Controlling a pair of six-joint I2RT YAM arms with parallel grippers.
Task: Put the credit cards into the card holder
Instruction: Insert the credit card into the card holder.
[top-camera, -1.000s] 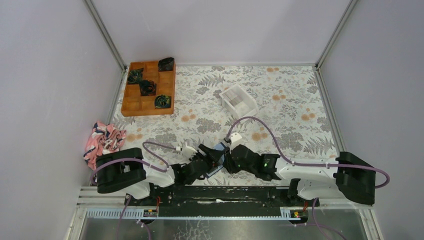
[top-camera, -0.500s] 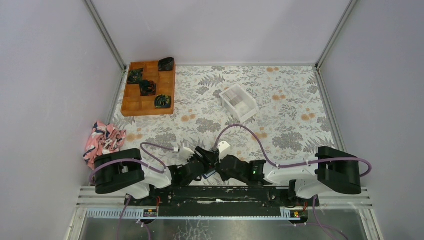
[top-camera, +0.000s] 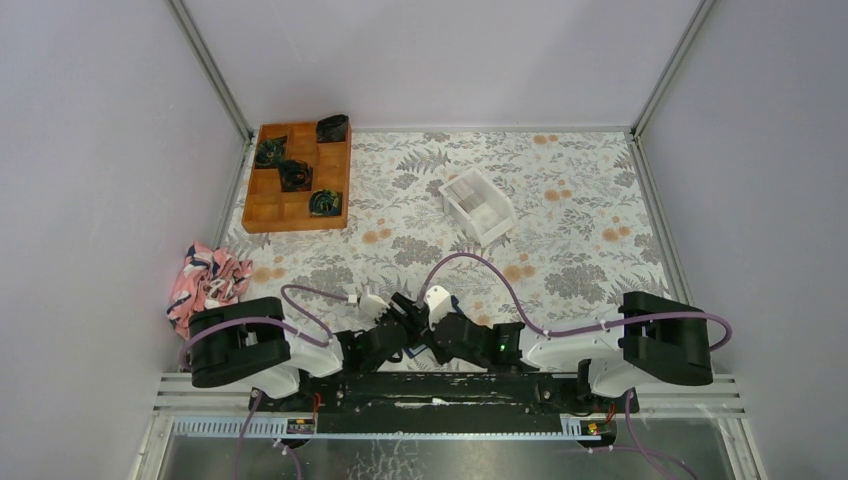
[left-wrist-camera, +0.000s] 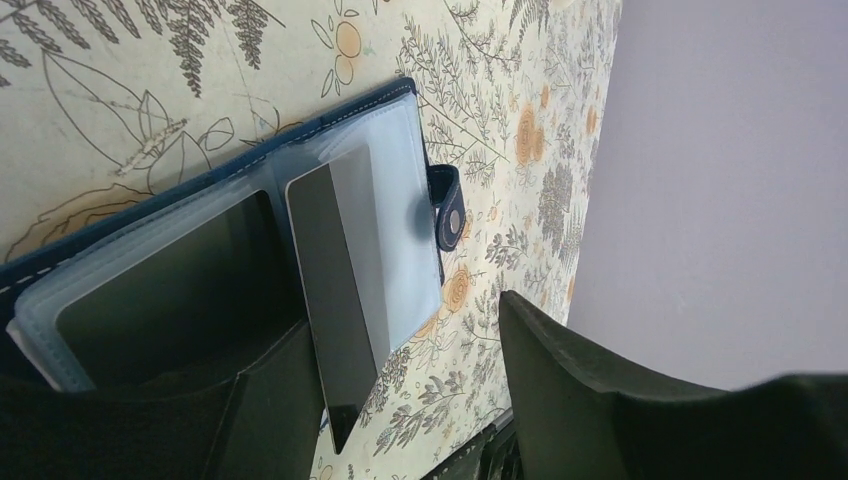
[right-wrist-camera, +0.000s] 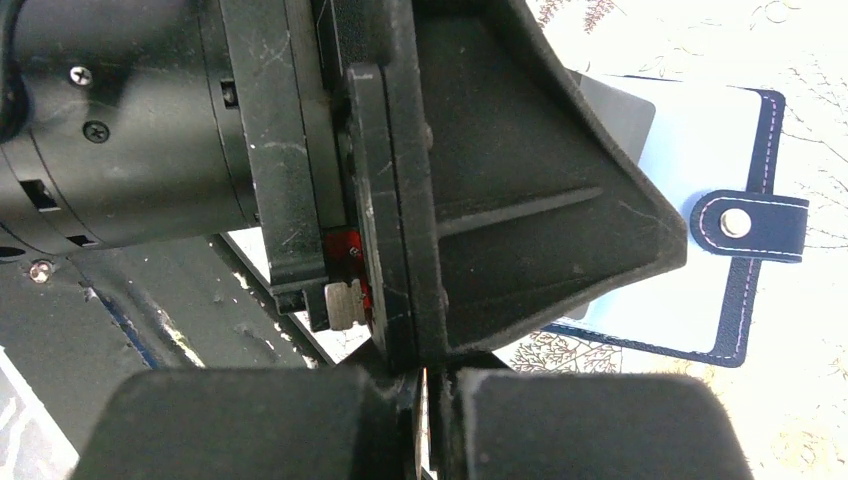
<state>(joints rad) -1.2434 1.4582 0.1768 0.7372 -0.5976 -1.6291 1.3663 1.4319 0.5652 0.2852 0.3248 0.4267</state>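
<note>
The card holder (left-wrist-camera: 400, 130) lies open on the flowered cloth, navy outside with pale blue clear pockets and a snap tab (left-wrist-camera: 447, 210). It also shows in the right wrist view (right-wrist-camera: 700, 150). A dark card (left-wrist-camera: 180, 290) sits in its left pocket. A grey card (left-wrist-camera: 335, 290) stands on edge, its upper end in the right pocket. My right gripper (right-wrist-camera: 428, 400) is shut, but not on this card. My left gripper (left-wrist-camera: 405, 330) is open, one finger (left-wrist-camera: 250, 400) at the wallet's near edge. In the top view the grippers, left (top-camera: 403, 322) and right (top-camera: 432, 325), hide most of the wallet.
A white open box (top-camera: 477, 205) holding pale cards stands mid-table. An orange compartment tray (top-camera: 297, 175) with dark items is at the back left. A pink cloth (top-camera: 210, 280) lies at the left edge. The black base rail (top-camera: 440, 385) runs just on the near side of the grippers.
My right arm has swung left and towards the near edge, bringing its gripper tight against the left gripper. The wallet, partly visible before, is now mostly covered in the top view.
</note>
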